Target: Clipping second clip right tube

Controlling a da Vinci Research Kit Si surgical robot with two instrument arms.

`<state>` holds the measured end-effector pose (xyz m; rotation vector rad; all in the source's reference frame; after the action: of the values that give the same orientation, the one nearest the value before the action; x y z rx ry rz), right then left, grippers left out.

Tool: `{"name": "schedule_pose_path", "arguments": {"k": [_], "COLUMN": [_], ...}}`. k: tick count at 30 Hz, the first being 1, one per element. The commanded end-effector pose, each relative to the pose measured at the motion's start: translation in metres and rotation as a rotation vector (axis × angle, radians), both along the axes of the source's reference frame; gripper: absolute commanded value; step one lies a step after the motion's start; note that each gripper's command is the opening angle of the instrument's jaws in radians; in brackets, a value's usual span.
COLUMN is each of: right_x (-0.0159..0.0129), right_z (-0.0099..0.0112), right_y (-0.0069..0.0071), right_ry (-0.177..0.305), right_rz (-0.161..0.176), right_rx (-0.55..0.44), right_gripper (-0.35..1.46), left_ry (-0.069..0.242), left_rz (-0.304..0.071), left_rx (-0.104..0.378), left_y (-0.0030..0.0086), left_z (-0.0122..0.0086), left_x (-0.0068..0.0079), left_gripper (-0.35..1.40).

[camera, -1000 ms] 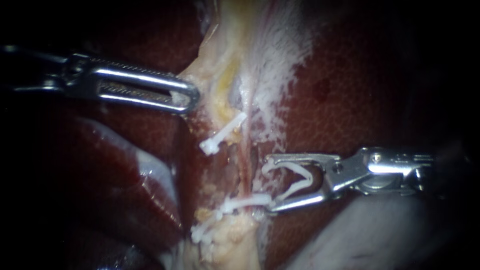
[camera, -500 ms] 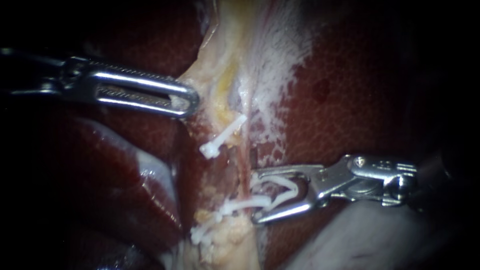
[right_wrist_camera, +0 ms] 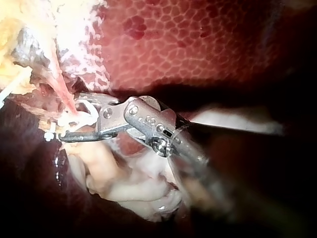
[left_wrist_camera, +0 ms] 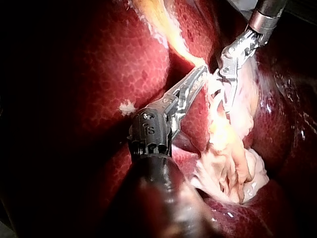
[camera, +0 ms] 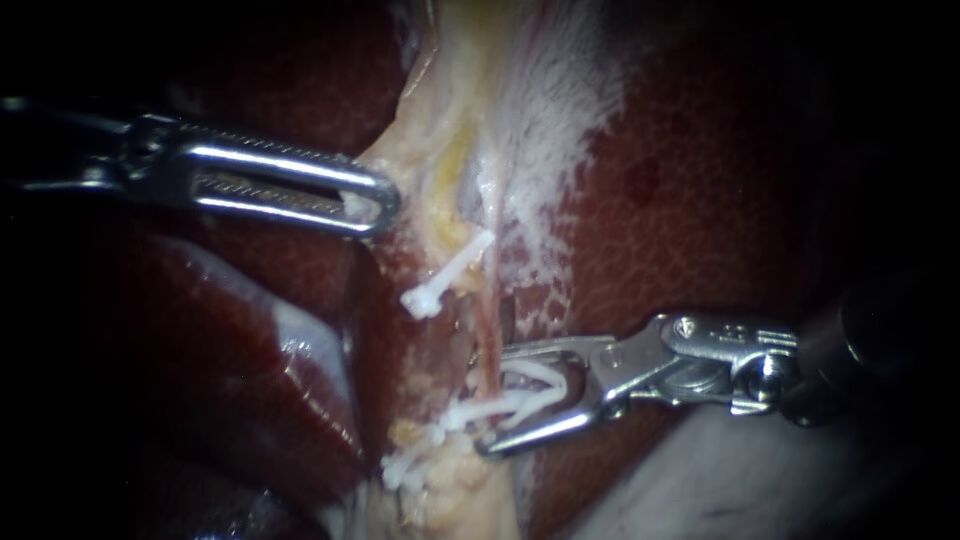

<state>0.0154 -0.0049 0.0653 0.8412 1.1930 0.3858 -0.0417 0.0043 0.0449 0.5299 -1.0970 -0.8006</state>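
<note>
A thin pink tube (camera: 491, 340) runs down the pale tissue between the liver lobes. My right instrument (camera: 482, 398) comes in from the right. Its jaws stand apart, holding a bent white clip (camera: 545, 385), and the tube passes between their tips. In the right wrist view the same jaws (right_wrist_camera: 69, 121) straddle the tube (right_wrist_camera: 62, 89). A closed white clip (camera: 470, 412) lies across the tissue just below, and another (camera: 440, 282) sits higher up. My left instrument (camera: 375, 200) is shut on the edge of the pale tissue (camera: 440, 160), also seen from its wrist (left_wrist_camera: 199, 72).
Dark red liver (camera: 700, 200) lies to the right and a glossy lobe (camera: 260, 360) to the lower left. Lumpy pale tissue (camera: 450, 480) with a third white clip (camera: 405, 468) sits at the bottom. A pale fold (camera: 720, 470) lies under the right shaft.
My right instrument has slid left with its clip until its jaw tips reach past the tube on both sides. The left instrument has held still.
</note>
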Motion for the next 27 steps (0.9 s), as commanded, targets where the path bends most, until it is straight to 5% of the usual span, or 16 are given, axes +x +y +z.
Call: {"name": "schedule_pose_path", "arguments": {"k": [1,17,19,23,27], "right_x": [0.0001,0.0003,0.0003,-0.0002,-0.0007], "right_z": [0.0000,-0.0006,-0.0006,-0.0007,-0.0007], "right_y": [0.0001,0.0001,0.0001,0.0001,0.0000], "right_ry": [0.003,0.009,0.009,0.016,0.017], "right_rz": [0.004,0.007,0.007,0.008,0.005], "right_rx": [0.005,0.029,0.029,0.031,0.030], "right_gripper": [0.53,0.41,0.32,-0.31,-0.35], "left_ry": [0.001,0.001,0.001,0.000,0.000], "left_rz": [0.000,0.000,0.000,0.000,0.000], "left_rx": [0.000,0.000,0.000,0.000,0.000], "left_y": [0.0000,0.0000,0.0000,0.0001,0.0000], "left_z": [0.0001,0.0001,0.0001,0.0002,0.0002], "left_x": [0.0000,-0.0001,-0.0001,0.0000,0.0000], "left_gripper": [-0.35,-0.35,-0.35,-0.35,-0.35]}}
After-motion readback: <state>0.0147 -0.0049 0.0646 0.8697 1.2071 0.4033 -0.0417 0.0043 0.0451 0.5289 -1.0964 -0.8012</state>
